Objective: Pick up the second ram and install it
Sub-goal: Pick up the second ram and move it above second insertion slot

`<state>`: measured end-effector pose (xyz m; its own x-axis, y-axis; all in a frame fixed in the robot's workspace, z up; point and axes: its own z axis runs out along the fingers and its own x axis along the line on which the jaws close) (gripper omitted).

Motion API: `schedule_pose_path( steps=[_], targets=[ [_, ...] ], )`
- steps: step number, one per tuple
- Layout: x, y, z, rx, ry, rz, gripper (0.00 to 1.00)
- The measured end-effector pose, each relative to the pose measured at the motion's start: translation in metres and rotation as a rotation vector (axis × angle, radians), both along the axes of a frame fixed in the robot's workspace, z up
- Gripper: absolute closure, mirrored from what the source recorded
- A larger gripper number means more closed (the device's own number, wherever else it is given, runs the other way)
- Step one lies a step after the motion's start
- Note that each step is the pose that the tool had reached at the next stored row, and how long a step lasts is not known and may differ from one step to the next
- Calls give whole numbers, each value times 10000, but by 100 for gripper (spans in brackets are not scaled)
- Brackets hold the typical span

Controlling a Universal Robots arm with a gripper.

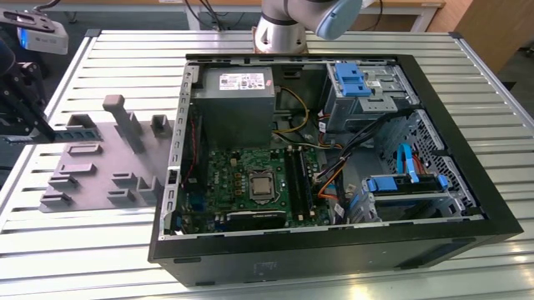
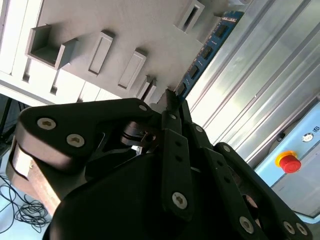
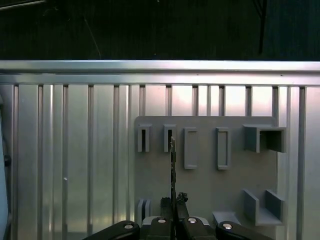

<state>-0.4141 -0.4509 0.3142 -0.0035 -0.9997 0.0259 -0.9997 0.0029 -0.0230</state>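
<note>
The ribbed metal worktop (image 1: 100,262) is carrying an open black computer case (image 1: 334,256). In the exterior view a grey slotted holder plate (image 1: 92,172) is lying at its nine o'clock. In the second wrist view, the black hand (image 2: 172,97) is pinching the middle of the second ram (image 2: 206,49), a thin blue memory stick, along that plate's edge.

Lab: slatted metal bench (image 1: 117,56), opened computer case (image 1: 334,253)
</note>
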Motion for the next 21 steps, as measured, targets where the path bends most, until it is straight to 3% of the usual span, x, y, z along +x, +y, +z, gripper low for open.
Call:
schedule_pose_path(
  steps=[21],
  targets=[
    [0, 1, 312, -1, 0, 0, 86]
  ],
)
